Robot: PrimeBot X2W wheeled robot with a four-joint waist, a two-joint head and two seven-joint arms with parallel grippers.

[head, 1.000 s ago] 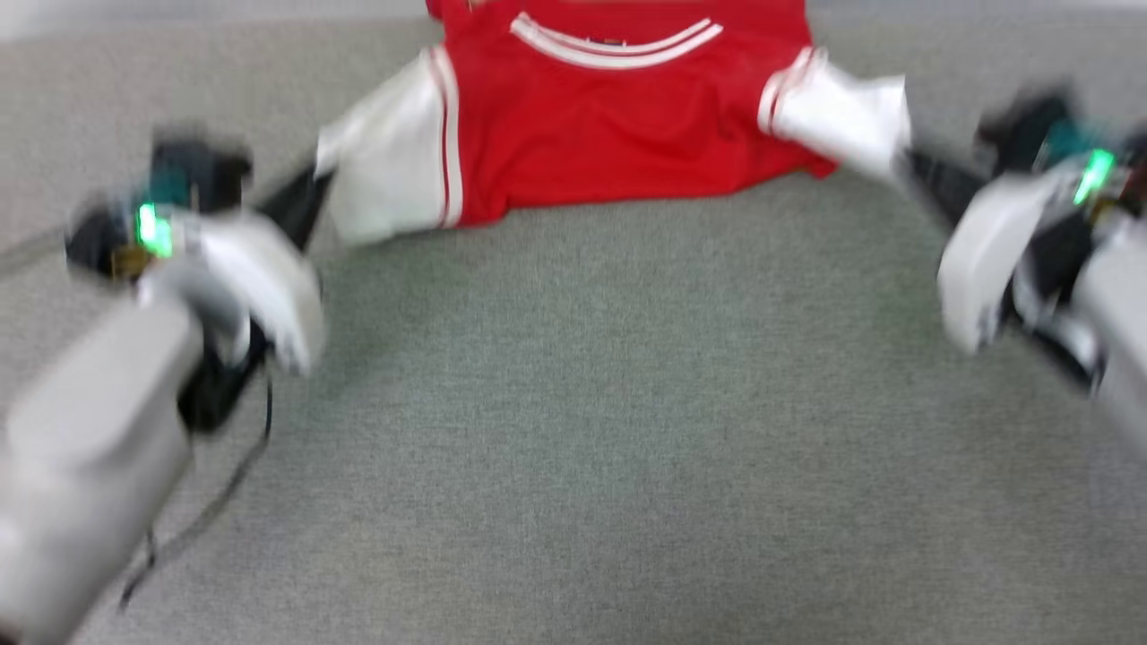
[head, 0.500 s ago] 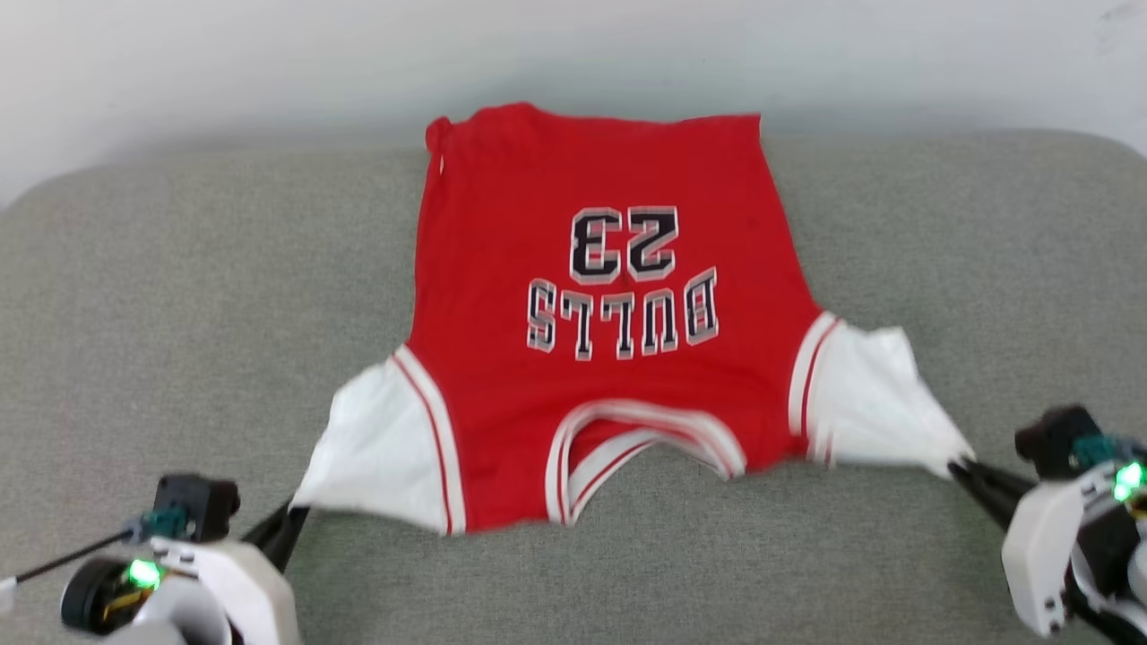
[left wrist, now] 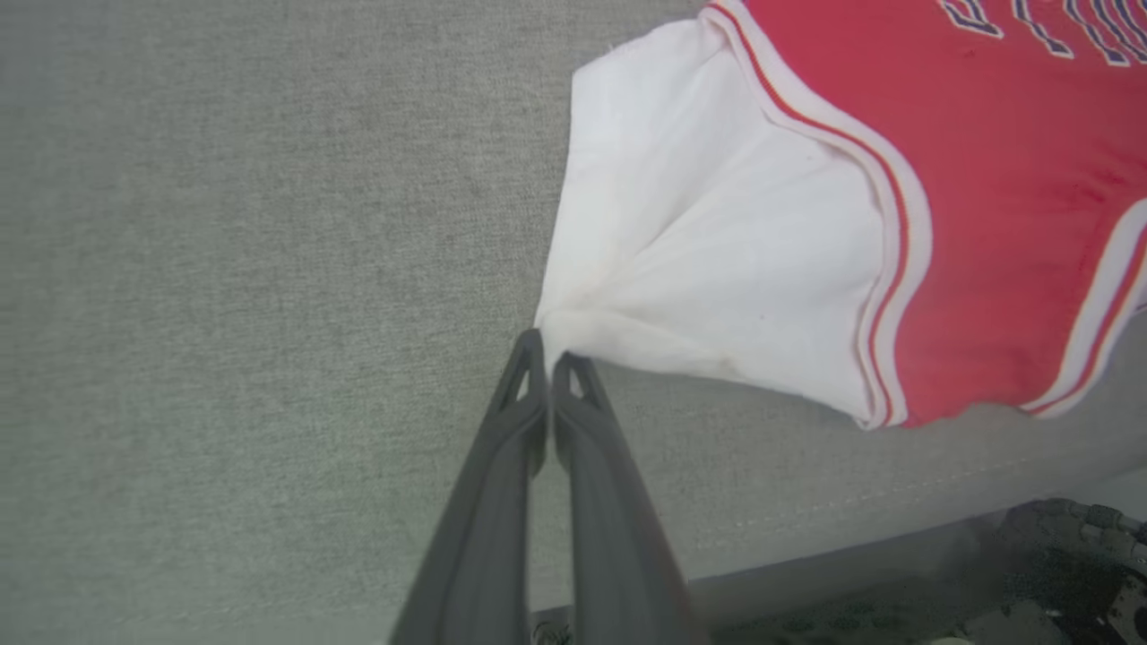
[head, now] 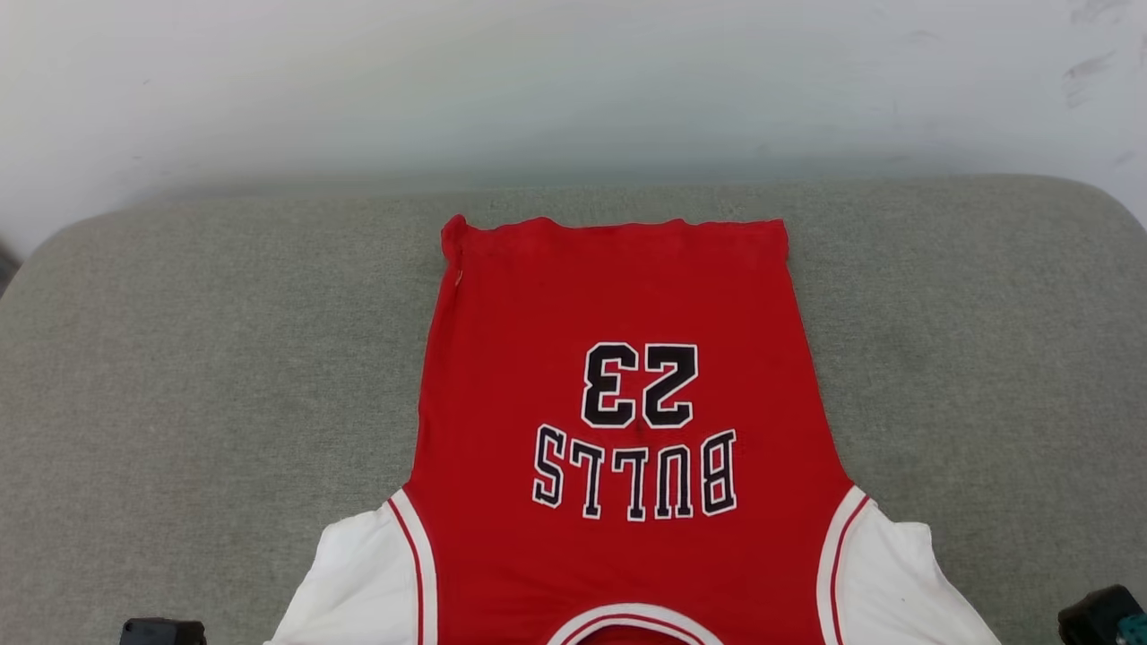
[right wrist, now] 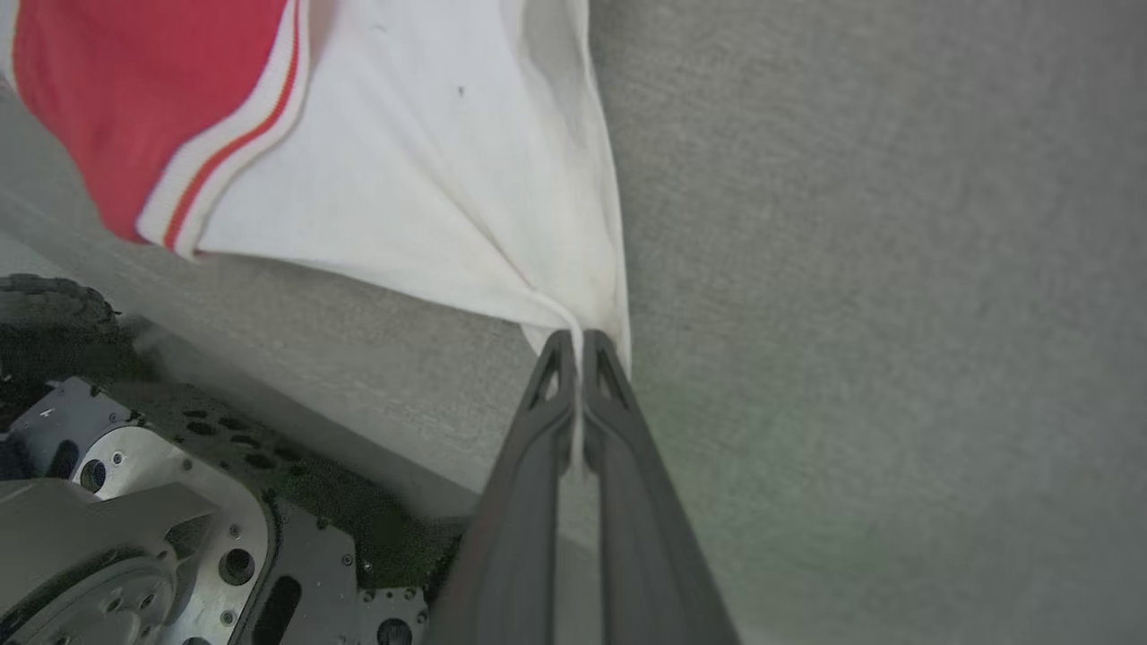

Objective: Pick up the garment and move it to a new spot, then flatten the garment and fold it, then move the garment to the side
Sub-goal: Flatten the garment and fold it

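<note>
Your left gripper [left wrist: 547, 354] and right gripper [right wrist: 580, 345] each clamp 1 white sleeve tip of the garment [head: 618, 313], held wide apart so the cloth spreads taut. It lies print-up on the grey cushion [head: 206, 358], collar apparently at its near edge.

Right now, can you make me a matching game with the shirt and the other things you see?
Things:
1. garment
2. number 23
3. padded surface
4. left gripper

Colours or states:
a. grey
b. shut on the corner of a white sleeve
c. black with a white outline
d. mostly red

Pairs: 1-d, 2-c, 3-a, 4-b
</note>
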